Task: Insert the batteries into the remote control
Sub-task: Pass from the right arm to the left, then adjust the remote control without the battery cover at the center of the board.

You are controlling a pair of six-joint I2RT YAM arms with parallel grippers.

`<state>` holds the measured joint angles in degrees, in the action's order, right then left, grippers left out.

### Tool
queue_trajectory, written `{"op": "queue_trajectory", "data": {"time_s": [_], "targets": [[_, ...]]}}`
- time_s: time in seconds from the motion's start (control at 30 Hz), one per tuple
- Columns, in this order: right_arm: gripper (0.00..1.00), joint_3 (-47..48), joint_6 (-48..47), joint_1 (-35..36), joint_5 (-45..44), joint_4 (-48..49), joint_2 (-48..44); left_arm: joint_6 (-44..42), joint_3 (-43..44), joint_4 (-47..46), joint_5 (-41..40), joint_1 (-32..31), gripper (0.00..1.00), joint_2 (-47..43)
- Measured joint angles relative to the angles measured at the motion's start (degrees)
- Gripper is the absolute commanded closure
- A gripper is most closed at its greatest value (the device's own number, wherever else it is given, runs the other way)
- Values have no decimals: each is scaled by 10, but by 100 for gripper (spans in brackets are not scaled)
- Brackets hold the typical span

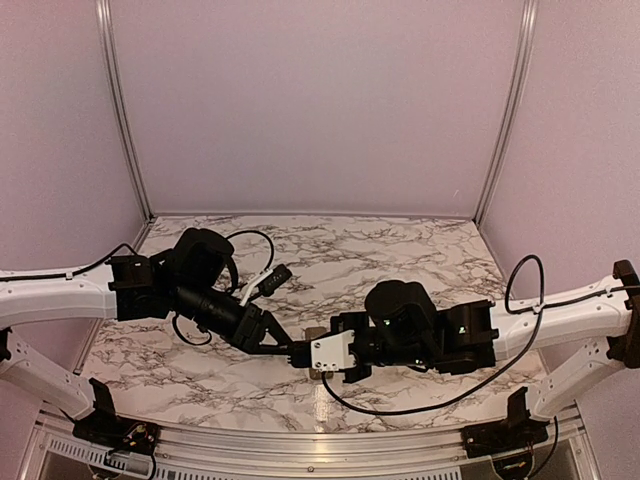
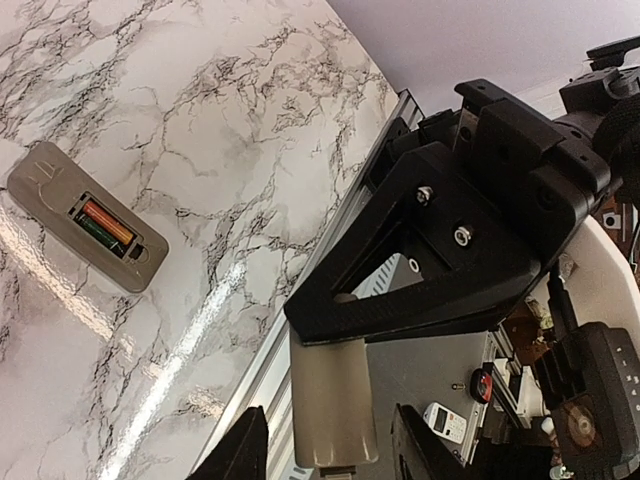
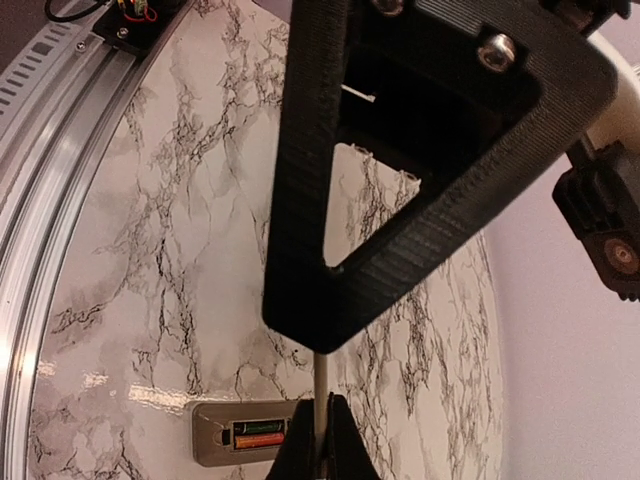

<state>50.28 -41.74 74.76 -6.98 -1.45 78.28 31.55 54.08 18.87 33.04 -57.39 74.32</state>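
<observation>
right claw [image 3: 318, 345] is pinching the beige cover [image 2: 335, 400] tight, left claw [image 2: 330, 452] is sitting apart around it, batteries [image 2: 103, 225] are lying in the remote [image 2: 50, 185].

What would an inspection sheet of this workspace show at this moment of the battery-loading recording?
Surface: glossy marble-pattern table.
Job's things: remote lies face down on the table; both batteries, one orange and one green, sit side by side in its open recess.
Clutter: nothing seen.
Grippers: right gripper shut on the grey cover, held off the table; left gripper open, one finger on each side of the cover.
Cables: black cable sags below the right arm; second cable loops beside the left arm.
Surroundings: lilac walls; metal rail along the near edge.
</observation>
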Motion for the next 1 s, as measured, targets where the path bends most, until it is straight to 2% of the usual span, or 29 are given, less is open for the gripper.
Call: {"op": "queue_trajectory", "data": {"time_s": [0.37,0.43,0.5,0.67,0.87,1.0], "targets": [[97,0,-4,2,-1,0,0,-3,5,-1,6,0,76,3],[87,0,-4,2,-3,0,-1,-2,5,-1,5,0,80,3],[66,0,-6,2,-5,1,-2,-1,5,-2,6,1,84,3],[40,-9,13,3,-31,10,-5,4,5,-10,10,0,85,2],[35,-21,115,-16,-46,3,-43,16,-8,-19,-33,9,85,-15],[36,-23,213,-92,-18,-14,-73,34,-31,-32,-80,31,86,-42]]}}
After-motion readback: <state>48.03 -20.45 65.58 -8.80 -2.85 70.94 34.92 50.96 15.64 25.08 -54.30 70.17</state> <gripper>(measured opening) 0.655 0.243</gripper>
